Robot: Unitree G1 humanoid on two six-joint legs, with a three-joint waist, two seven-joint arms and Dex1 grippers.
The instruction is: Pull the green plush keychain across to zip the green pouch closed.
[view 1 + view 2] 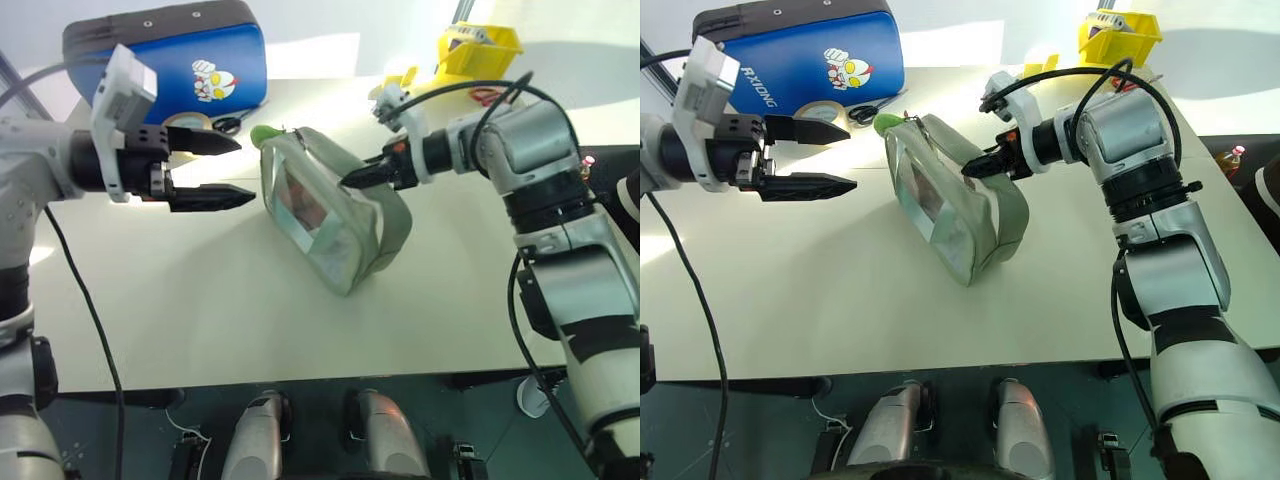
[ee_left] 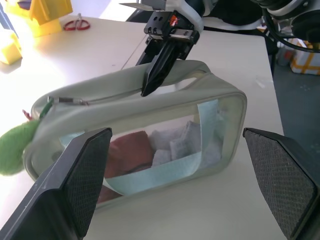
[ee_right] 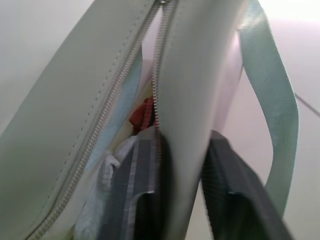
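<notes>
The green pouch (image 1: 330, 215) stands on its side on the white table, its clear window showing red and white contents. Its zipper (image 3: 156, 75) gapes open along the top. The green plush keychain (image 1: 266, 133) hangs at the pouch's far end, close to the blue case. My right gripper (image 1: 350, 180) is shut on one lip of the zipper opening near the middle of the top, one finger (image 3: 132, 175) inside the pouch and the other outside. My left gripper (image 1: 245, 170) is open, level, to the left of the pouch and apart from it, with nothing between its fingers.
A blue padded case (image 1: 170, 60) with a cartoon print stands at the back left, with a tape roll (image 1: 190, 122) and scissors (image 1: 232, 123) in front of it. Yellow plastic bins (image 1: 478, 48) sit at the back right. The table's front edge (image 1: 300, 385) runs below the pouch.
</notes>
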